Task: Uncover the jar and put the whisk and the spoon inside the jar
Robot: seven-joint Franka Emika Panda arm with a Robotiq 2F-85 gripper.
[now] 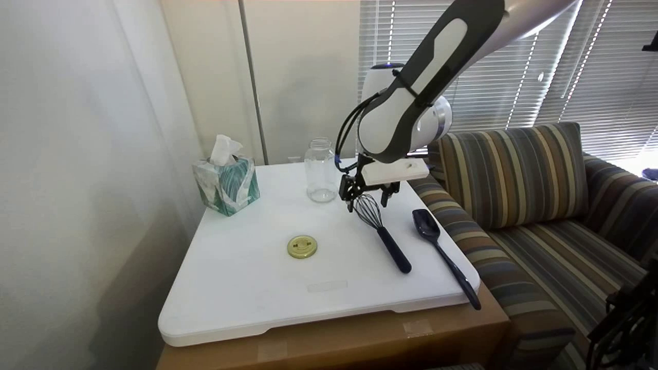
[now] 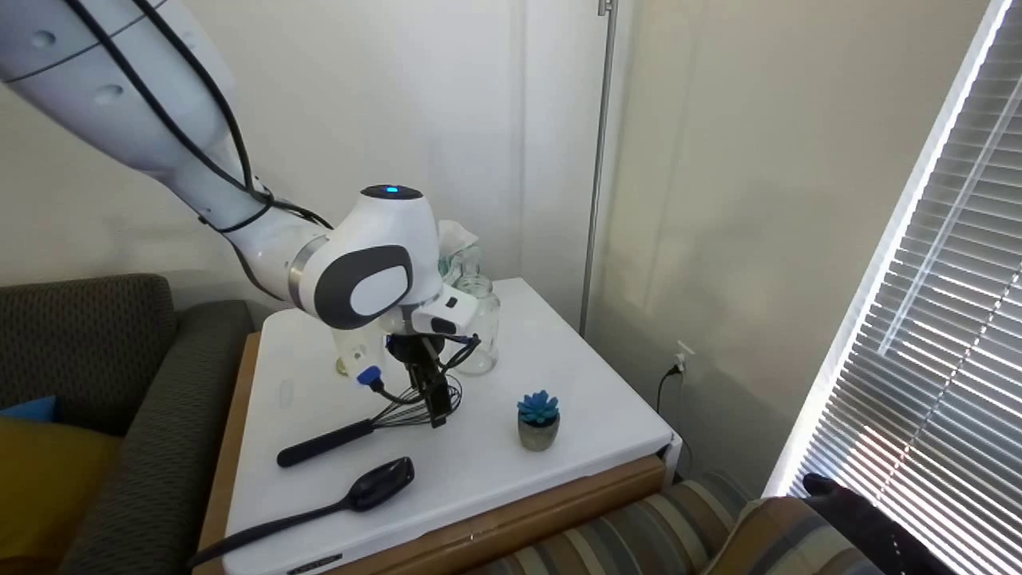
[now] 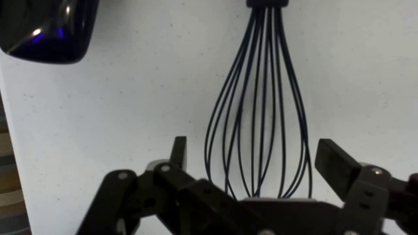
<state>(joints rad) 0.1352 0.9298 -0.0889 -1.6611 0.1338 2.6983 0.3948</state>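
A: Where does the whisk lie?

B: Flat on the white table. In an exterior view its wire loops sit right of centre and its black handle runs toward the lower right.

A: Condition of the gripper?

B: Spread wide, holding nothing. In the wrist view the fingers stand on either side of the loops, with a gap at each side. Whether they are low enough to clasp the wires cannot be told.

A: And the jar?

B: Upright and uncovered, at upper centre of the frame, just left of the gripper. The lid lies on the table near the middle of the frame.

A: The spoon?

B: On the table right of the whisk, not touching it; the handle's end juts past the table edge at lower right.

A: Surroundings?

B: A tissue box at upper left; a striped sofa at right; a small potted plant just right of centre in an exterior view.

A: Step in hand?

B: Judged to be picking up the whisk; uncovering appears complete, and loading is not yet begun.

A: Next requirement?

B: Probably to settle lower if needed, close on the loops and lift. Springy wires may let the handle swing, so a firm grip and a handle-down approach to the jar's mouth seem advisable.
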